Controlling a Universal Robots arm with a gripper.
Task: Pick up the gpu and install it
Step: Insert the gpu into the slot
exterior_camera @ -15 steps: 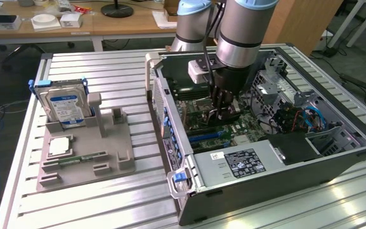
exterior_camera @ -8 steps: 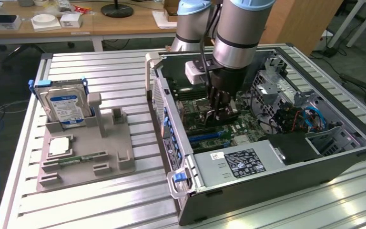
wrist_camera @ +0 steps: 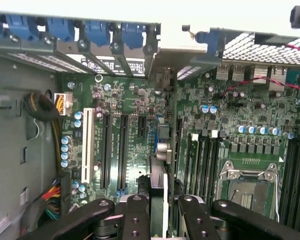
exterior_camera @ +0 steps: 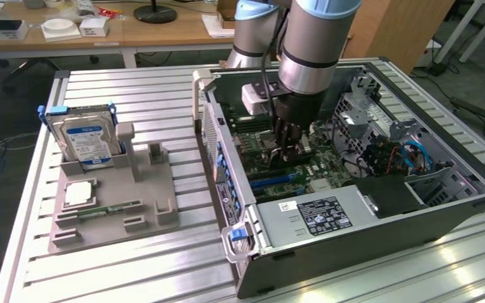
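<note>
Alignment is, in our judgement, the whole of the step in hand. The gripper [exterior_camera: 283, 150] hangs low inside the open computer case [exterior_camera: 377, 214], clenched on the gpu [wrist_camera: 159, 185]. We see the card edge-on as a thin strip running out from between the fingers [wrist_camera: 136, 215] towards the motherboard [wrist_camera: 140, 107]. We read it as held on edge over the board and not yet seated. Which slot it is lined up with we cannot tell, since the card hides the board beneath it. Near the card, on one side of the gripper, lie two long black expansion slots [wrist_camera: 106, 150], with a white slot [wrist_camera: 87, 145] further off. On the other side lie the memory slots [wrist_camera: 200, 165] and the processor socket [wrist_camera: 250, 192]. Beyond the fingertips, at the case wall, stand the blue retaining clips [wrist_camera: 92, 30] of the rear openings. To do this well we would hold the card's edge parallel to its slot and square to the board. We would also bring the bracket end to the rear opening and press straight down with no twist, since a tilt could jam one corner. Well apart from the gripper, towards the exterior view's left on the table [exterior_camera: 141, 278], the fixture tray [exterior_camera: 112, 208] carries the hard drive [exterior_camera: 86, 142].
</note>
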